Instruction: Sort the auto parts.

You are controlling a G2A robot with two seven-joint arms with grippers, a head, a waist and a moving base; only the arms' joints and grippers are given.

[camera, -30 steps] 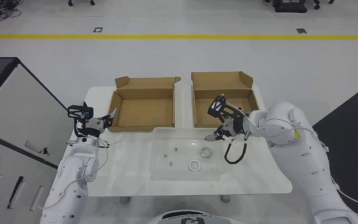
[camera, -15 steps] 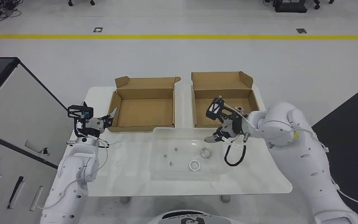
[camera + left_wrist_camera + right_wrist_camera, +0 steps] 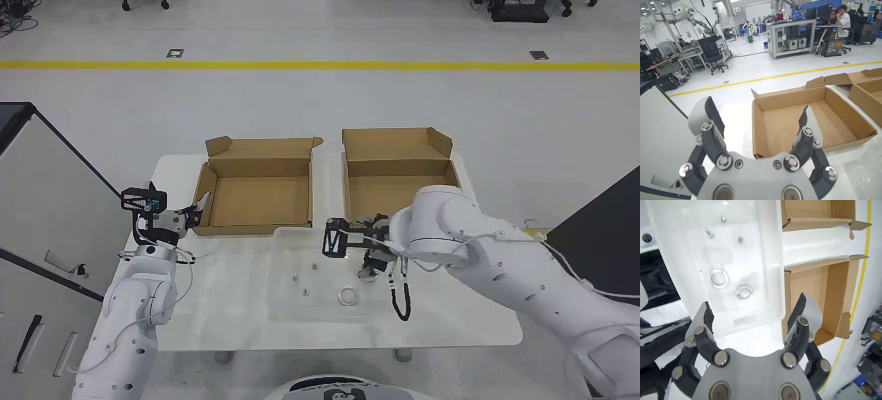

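Note:
Two metal rings, a wide one point(image 3: 718, 278) and a smaller one point(image 3: 744, 292), lie in a clear plastic tray point(image 3: 768, 256) with three small bolts point(image 3: 708, 232) beyond them. The wide ring point(image 3: 347, 295) and the bolts point(image 3: 301, 293) also show in the top view. My right gripper point(image 3: 755, 306) hangs open and holds nothing above the tray's far edge, close to the smaller ring. My left gripper point(image 3: 757, 108) is open and holds nothing, at the left table edge point(image 3: 195, 212) beside the left box.
Two open cardboard boxes stand behind the tray: the left box point(image 3: 255, 200) and the right box point(image 3: 400, 190). The left box point(image 3: 800, 117) holds nothing. The white table point(image 3: 220, 300) has free room left of the tray. A grey cabinet point(image 3: 40, 190) stands off the left side.
The right arm has swung left from the right box's front edge to over the tray, and its wrist has turned. The left arm has not moved.

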